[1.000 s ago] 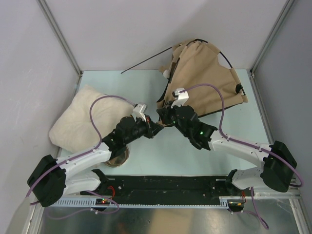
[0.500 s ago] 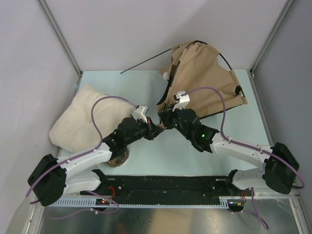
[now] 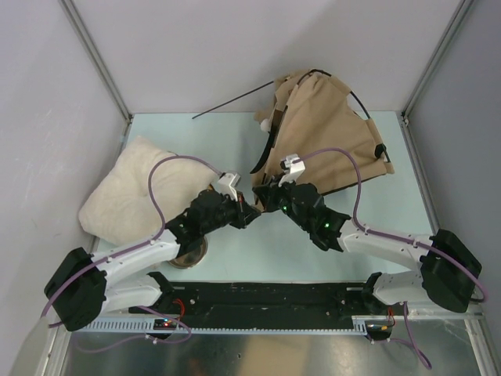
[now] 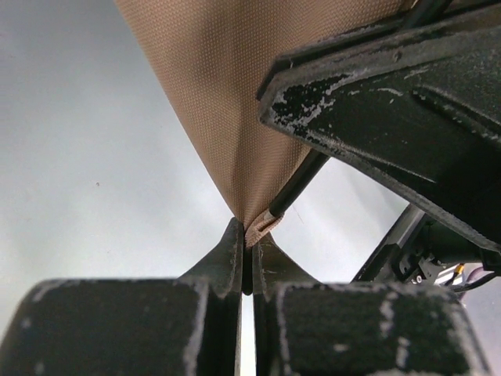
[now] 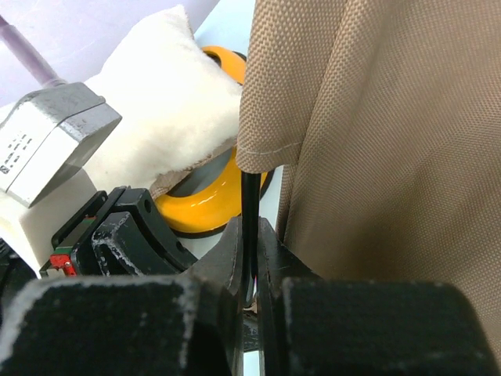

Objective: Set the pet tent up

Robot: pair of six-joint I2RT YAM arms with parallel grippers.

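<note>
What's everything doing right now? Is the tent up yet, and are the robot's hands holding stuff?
pet tent, half up, slumped, not fully standing.
pole, poking out of the fabric, pinched near its end.
left gripper, shut on a corner of the pet tent.
right gripper, shut on the pole.
pillow, lying flat at the left, not held.
yellow bowl holder, partly hidden behind the pillow.

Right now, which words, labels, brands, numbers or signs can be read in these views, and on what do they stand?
No text is legible in any view.
grey box on the left arm: small dark marks, too blurred to read.
pet tent: no print visible on its fabric.
</note>
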